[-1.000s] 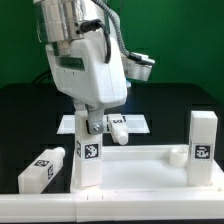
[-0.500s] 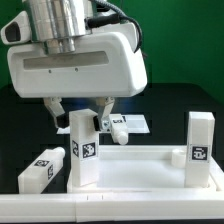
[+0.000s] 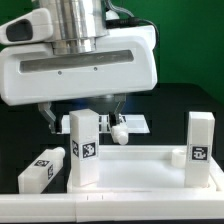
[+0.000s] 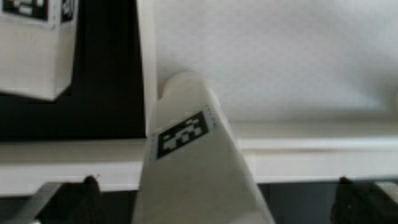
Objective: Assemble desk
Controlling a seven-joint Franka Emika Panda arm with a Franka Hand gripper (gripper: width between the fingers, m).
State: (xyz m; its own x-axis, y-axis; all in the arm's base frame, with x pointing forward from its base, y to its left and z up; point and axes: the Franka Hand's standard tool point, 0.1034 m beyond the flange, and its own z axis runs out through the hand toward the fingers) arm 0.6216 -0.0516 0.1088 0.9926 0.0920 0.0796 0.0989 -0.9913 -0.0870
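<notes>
We see the gripper [image 3: 80, 110] hang over the near upright leg [image 3: 82, 150], its jaws spread wide to either side of the leg's top and holding nothing. In the wrist view both fingertips [image 4: 80, 197] stand clear of the leg's faces. This leg stands at the corner of the tabletop [image 3: 135, 170] on the exterior view's left, though we cannot tell whether it is seated in its socket. A second leg [image 3: 203, 148] stands at the right corner, a third leg [image 3: 37, 168] lies on the black table [image 3: 20, 135] beside the tabletop, and a fourth leg [image 3: 119, 127] lies behind, by the marker board [image 3: 137, 121]. We judge the leg light, rigid and smooth-sided, so liable to slip, and best pinched high up on two opposite flat faces. Since a second ago the hand has turned from side-on to face-on and fills more of the frame, while the leg has moved slightly
</notes>
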